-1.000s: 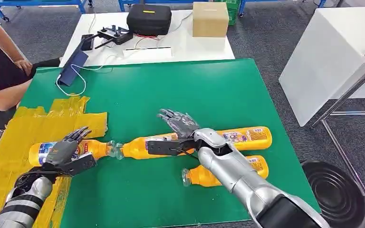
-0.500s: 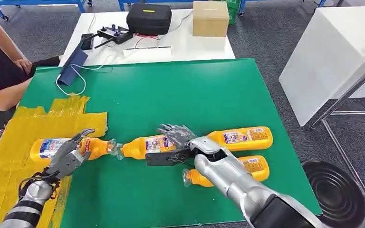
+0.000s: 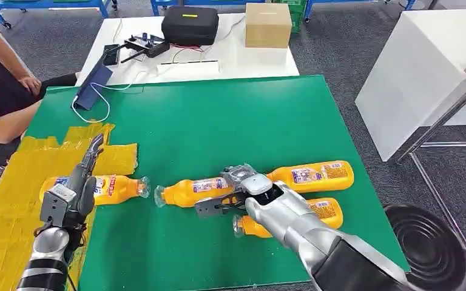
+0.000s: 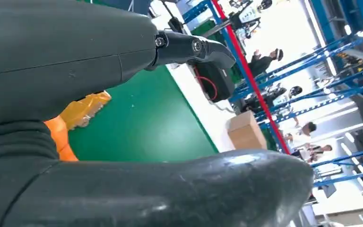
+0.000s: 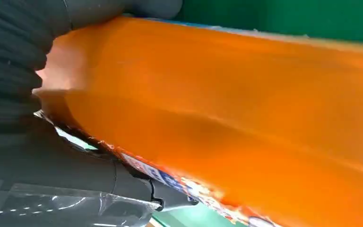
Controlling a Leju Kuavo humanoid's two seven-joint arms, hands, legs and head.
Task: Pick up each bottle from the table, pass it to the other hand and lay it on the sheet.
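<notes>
Right robot hand (image 3: 238,182) grips middle bottle (image 5: 246,113).

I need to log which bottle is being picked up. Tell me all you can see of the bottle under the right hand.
The orange bottle lies on its side on the green table, clear cap end toward the yellow sheet. It looks like plastic, with a colourful printed label around its middle. The right hand is closed over its base end; the right wrist view shows it pressed against the hand.
</notes>
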